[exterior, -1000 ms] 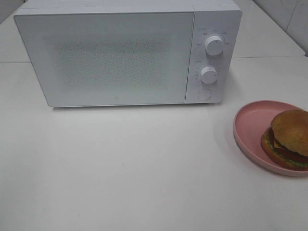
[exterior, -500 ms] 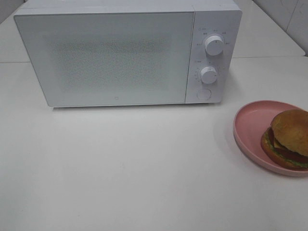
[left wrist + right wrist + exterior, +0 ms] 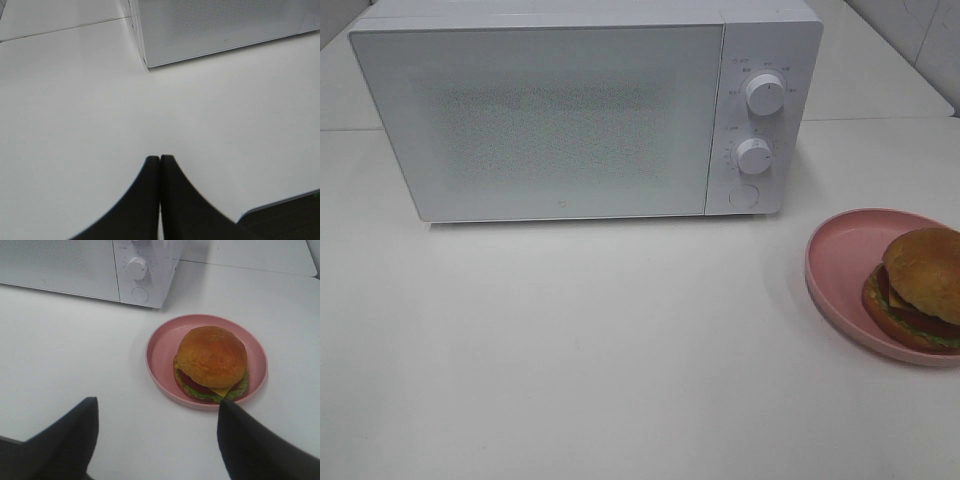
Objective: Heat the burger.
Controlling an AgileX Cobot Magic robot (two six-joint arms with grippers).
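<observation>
A white microwave [image 3: 585,110] stands at the back of the white surface [image 3: 600,350] with its door shut, two round knobs stacked one above the other on its control panel and a round button below them. Off to the right of it, near the surface's right edge, sits a round pink plate [image 3: 845,262], and the burger [image 3: 918,290] rests on the right-hand part of that plate, well apart from the microwave. Its golden-brown bun is on top, with red, green and a bit of yellow filling showing along the lower edge. No arm reaches into the high view. From the left wrist camera, the left end effector [image 3: 160,162] has its two dark fingers pressed flat together, with nothing between them, above bare surface, with the microwave's lower front corner [image 3: 146,64] ahead of it. From the right wrist camera, the right end effector [image 3: 157,412] is spread wide, its dark fingers [image 3: 75,432] far apart and holding nothing, and the burger [image 3: 211,362] on its plate [image 3: 159,347] lies just beyond the gap between them, untouched.
</observation>
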